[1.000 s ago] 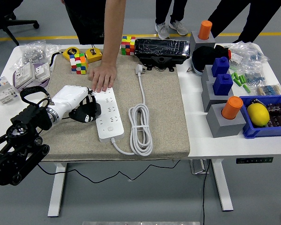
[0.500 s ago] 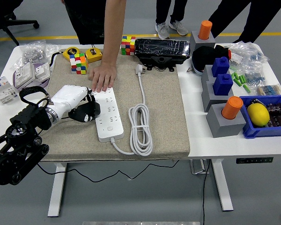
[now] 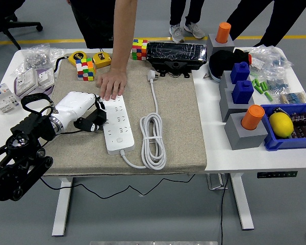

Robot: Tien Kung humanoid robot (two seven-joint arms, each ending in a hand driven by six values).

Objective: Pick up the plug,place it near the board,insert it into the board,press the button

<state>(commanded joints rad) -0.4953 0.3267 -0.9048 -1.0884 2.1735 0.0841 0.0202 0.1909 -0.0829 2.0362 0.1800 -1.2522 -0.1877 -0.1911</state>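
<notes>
The robot's left hand (image 3: 87, 116) rests, fingers curled, against the left side of a white power strip (image 3: 117, 124) on a beige mat (image 3: 178, 122), while a person's hand (image 3: 112, 84) presses the strip's far end; its plug (image 3: 152, 76) lies beyond a coiled cable (image 3: 153, 138).

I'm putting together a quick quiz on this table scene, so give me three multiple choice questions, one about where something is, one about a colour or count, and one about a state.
1. Where does the person's hand rest?
A. on the far end of the power strip
B. on the lemon
C. on the coiled cable

2. How many orange cylinders are on the table?
A. one
B. two
C. four

3. What is the left hand doing?
A. lying flat and open
B. curled around a black plug beside the strip
C. pressing the lemon

Answers:
1 A: the person's hand lies on the power strip at its far end.
2 B: one orange cylinder at the back, another near the blue bin.
3 B: the left hand grips the plug.
</notes>
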